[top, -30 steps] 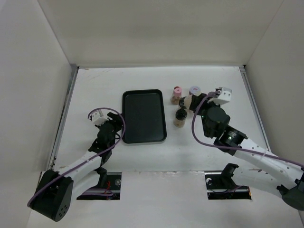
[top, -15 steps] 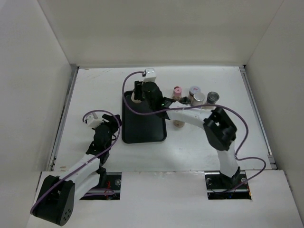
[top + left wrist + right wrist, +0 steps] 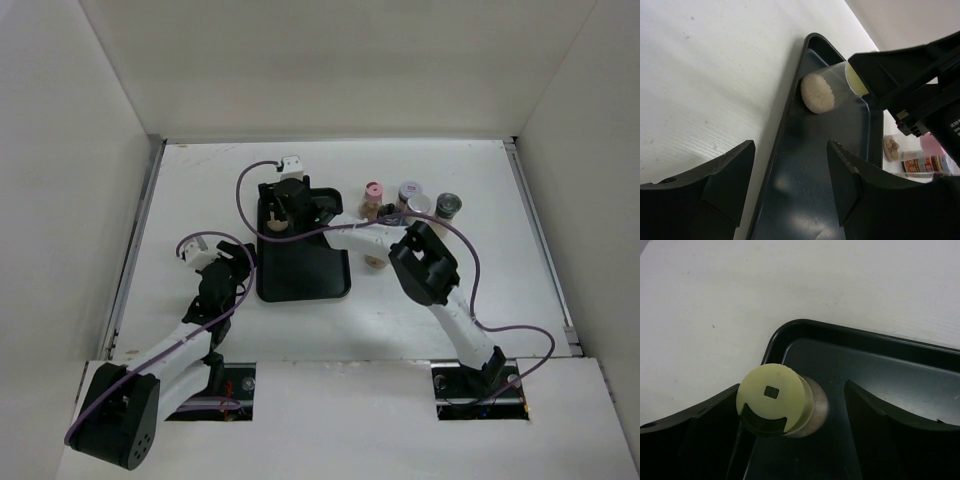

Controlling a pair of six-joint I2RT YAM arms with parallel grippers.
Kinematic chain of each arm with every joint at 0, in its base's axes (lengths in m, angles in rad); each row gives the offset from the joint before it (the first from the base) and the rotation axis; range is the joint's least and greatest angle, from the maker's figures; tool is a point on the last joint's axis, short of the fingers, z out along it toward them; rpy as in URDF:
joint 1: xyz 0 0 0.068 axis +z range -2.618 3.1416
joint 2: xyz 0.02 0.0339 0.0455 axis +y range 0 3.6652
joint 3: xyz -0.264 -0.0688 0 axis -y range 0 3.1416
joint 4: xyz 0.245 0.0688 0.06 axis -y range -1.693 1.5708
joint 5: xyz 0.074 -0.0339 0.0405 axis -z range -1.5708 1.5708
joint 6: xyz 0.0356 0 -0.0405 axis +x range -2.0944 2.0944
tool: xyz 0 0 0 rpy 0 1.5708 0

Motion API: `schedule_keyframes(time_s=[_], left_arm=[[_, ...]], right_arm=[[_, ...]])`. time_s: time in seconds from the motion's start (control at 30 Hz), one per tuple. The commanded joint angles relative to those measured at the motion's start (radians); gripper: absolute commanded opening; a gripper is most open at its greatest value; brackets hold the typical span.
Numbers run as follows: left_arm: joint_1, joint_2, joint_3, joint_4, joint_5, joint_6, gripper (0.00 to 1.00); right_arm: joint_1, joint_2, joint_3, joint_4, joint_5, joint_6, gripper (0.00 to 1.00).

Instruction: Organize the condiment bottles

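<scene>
A tan condiment bottle with a cream cap [image 3: 771,399] stands in the far left corner of the black tray [image 3: 890,365]. My right gripper [image 3: 792,390] is open around it; one finger sits close to the cap and there is a gap on the other side. From above, that gripper [image 3: 282,212] reaches across the tray [image 3: 300,275]. Several more bottles stand right of the tray: pink cap [image 3: 373,190], grey cap [image 3: 409,189], dark cap [image 3: 448,205]. My left gripper [image 3: 790,185] is open and empty, low at the tray's left rim [image 3: 785,120], facing the cream-capped bottle [image 3: 822,92].
White walls enclose the table on three sides. The right arm [image 3: 420,262] stretches over the bottle group and hides part of one bottle [image 3: 375,262] near the tray's right edge. The left arm [image 3: 200,300] lies on the table left of the tray.
My right arm swung from the bottle group to the tray's far left corner carrying the cream-capped bottle, and its jaws have now spread apart. The left arm barely moved.
</scene>
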Motion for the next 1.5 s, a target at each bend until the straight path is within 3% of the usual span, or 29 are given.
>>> schedule_keyframes(time_s=[0.0,0.13,0.27,0.33,0.43,0.5,0.6,0.7,0.73,0.8,1.13,1.47], left_arm=[[0.006,0.004,0.001,0.055,0.009,-0.014,0.58],[0.005,0.003,0.000,0.056,0.012,-0.012,0.58],[0.005,-0.002,-0.002,0.056,0.024,-0.014,0.58],[0.008,0.000,-0.002,0.055,0.030,-0.014,0.58],[0.005,0.018,0.004,0.056,0.032,-0.012,0.59],[0.000,0.033,0.009,0.056,0.032,-0.012,0.59],[0.000,0.038,0.012,0.059,0.032,-0.011,0.59],[-0.001,0.040,0.010,0.066,0.029,-0.009,0.59],[-0.003,0.044,0.012,0.069,0.027,-0.008,0.59],[-0.006,0.056,0.015,0.075,0.029,-0.006,0.59],[-0.008,0.072,0.017,0.092,0.070,-0.009,0.60],[0.000,0.089,0.020,0.092,0.073,-0.005,0.60]], right_arm=[[0.009,-0.065,0.007,0.051,-0.003,0.025,0.90],[0.009,-0.226,-0.103,0.103,-0.042,0.027,0.95],[0.009,-0.482,-0.335,0.197,-0.033,-0.005,0.87],[0.009,-0.622,-0.480,0.218,-0.013,-0.021,0.72],[0.003,-0.804,-0.678,0.202,0.053,-0.025,0.38],[0.000,-0.948,-0.826,0.147,0.127,-0.025,0.29],[0.000,-1.094,-0.965,0.032,0.225,-0.011,0.40],[0.000,-1.183,-1.051,-0.100,0.257,0.042,0.83],[-0.001,-1.197,-1.067,-0.128,0.257,0.062,0.92],[-0.004,-1.201,-1.088,-0.151,0.248,0.093,0.99],[-0.086,-0.955,-1.030,-0.047,0.219,0.064,0.99],[-0.121,-0.839,-1.033,0.094,0.239,0.050,0.80]])
